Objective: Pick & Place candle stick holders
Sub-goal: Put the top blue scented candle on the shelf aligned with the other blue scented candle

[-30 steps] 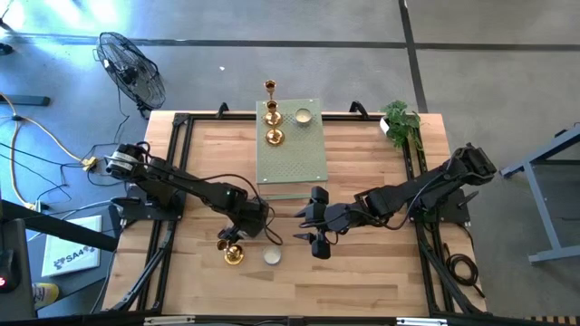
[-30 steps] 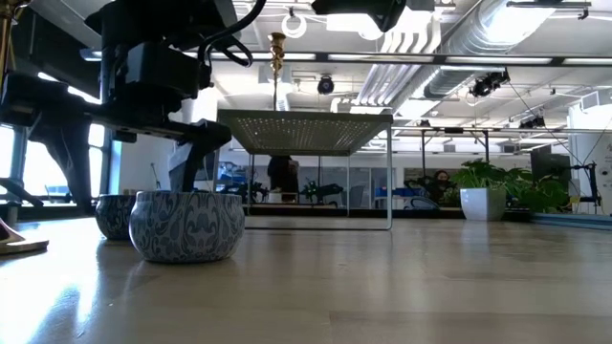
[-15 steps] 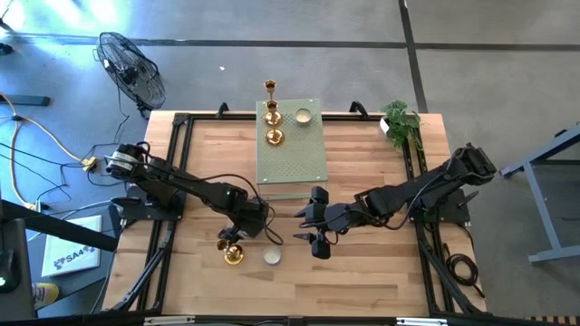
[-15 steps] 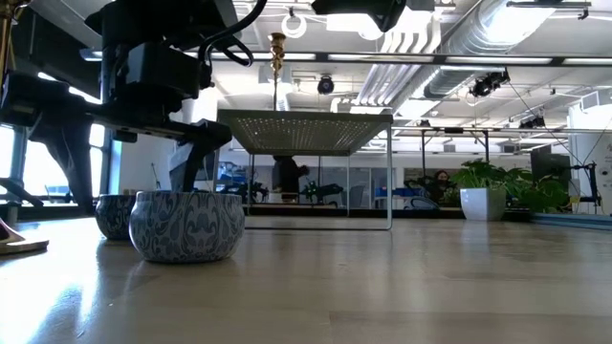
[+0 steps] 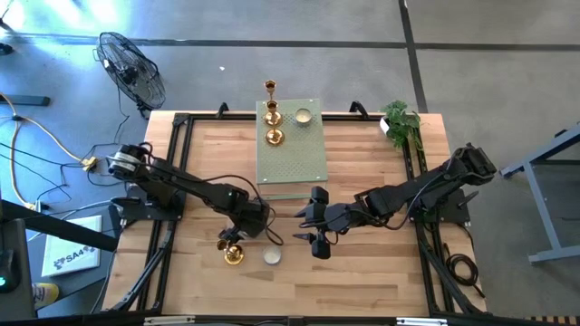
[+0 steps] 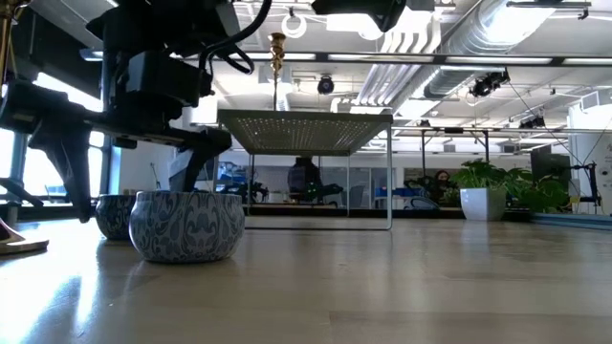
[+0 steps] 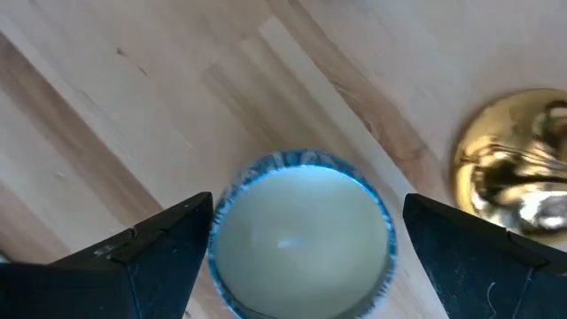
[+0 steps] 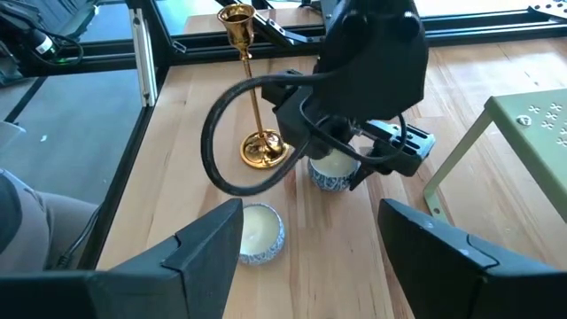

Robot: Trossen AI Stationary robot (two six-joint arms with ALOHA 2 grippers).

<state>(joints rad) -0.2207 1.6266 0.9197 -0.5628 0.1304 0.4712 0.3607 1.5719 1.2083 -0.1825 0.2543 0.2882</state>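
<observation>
My left gripper point(image 7: 301, 257) hangs spread wide around the low round cream-white cup with blue patterned wall point(image 7: 301, 232); closing off-centre could knock the tall shiny gold candlestick holder point(image 8: 251, 97) just beside it.

1. In the high view, the left gripper point(image 5: 237, 234) covers one cream-white cup point(image 8: 334, 170), so that cup cannot be seen from above.
2. In the left wrist view, the same cup's rim is cut off at 6 o'clock, and the gold holder's base point(image 7: 521, 164) runs off the edge at 3 o'clock; its stem is blurred.
3. In the low view, the gold holder point(image 6: 8, 57) at 9 o'clock is cut by the edge, leaving only a sliver.
4. A second cup point(image 6: 117, 216) there sits partly behind the nearer one point(image 6: 186, 225).
5. On the green slab point(image 5: 294, 154), the holders at 12 o'clock are too small to tell details.
</observation>
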